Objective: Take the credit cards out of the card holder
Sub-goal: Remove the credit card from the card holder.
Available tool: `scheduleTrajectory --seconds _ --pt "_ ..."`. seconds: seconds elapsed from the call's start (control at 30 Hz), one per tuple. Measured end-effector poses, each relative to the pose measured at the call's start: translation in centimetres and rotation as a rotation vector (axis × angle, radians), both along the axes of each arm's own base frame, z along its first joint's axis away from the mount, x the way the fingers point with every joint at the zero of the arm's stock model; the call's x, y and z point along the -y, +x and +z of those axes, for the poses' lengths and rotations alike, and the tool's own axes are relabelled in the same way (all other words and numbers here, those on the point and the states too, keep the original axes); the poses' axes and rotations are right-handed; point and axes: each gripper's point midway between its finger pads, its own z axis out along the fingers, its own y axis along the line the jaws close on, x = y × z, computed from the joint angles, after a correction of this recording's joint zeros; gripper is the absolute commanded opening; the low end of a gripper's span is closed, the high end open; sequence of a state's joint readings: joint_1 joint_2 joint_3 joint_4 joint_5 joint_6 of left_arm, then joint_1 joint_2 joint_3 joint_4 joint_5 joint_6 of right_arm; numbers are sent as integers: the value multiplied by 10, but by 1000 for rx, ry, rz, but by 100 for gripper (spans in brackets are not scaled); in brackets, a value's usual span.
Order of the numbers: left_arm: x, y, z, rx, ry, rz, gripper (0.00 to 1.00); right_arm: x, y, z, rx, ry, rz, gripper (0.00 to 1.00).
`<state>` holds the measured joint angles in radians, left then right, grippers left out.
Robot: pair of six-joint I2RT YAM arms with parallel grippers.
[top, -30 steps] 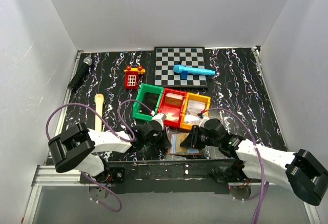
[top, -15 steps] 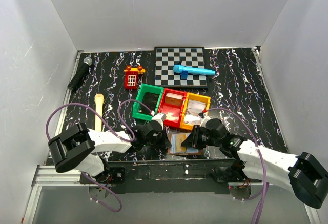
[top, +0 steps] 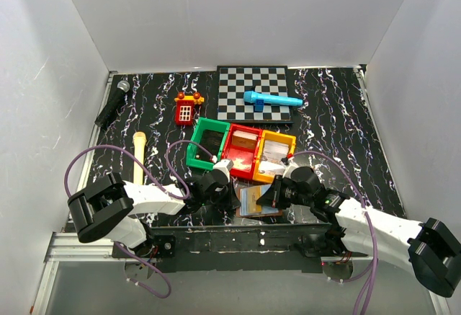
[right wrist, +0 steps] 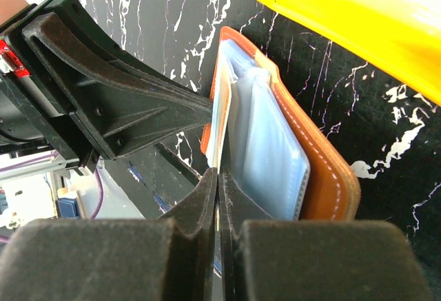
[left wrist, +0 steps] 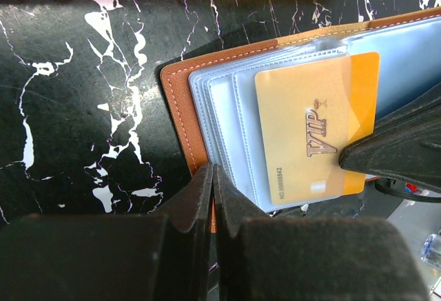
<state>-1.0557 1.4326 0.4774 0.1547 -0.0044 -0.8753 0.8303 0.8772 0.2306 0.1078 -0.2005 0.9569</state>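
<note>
Progress: barely starting, pinching gold credit card [left wrist: 303, 136] in right tool [right wrist: 218, 177], pinning card holder [left wrist: 178, 101] under pressed-together left tool [left wrist: 212, 173], leaving every card pocketed.

card holder [top: 259, 201] | open, between left jaws and right jaws | near red bin [top: 233, 162]

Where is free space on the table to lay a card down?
Widest: bare table right of the orange bin and chessboard. Smaller: between the black microphone and red toy. Crowded: the card holder, between left gripper and right gripper.
</note>
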Motion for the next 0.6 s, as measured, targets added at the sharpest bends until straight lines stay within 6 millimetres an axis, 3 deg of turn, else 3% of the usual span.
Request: scheduleTrajectory --seconds 0.3,0.47,0.6 --pt "0 0 0 3 1 1 0 1 1 0 -2 1 -6 6" --pt "0 0 0 4 1 3 0 3 1 -1 0 2 -14 20" --pt "0 0 0 4 1 3 0 4 2 -2 0 1 -21 22"
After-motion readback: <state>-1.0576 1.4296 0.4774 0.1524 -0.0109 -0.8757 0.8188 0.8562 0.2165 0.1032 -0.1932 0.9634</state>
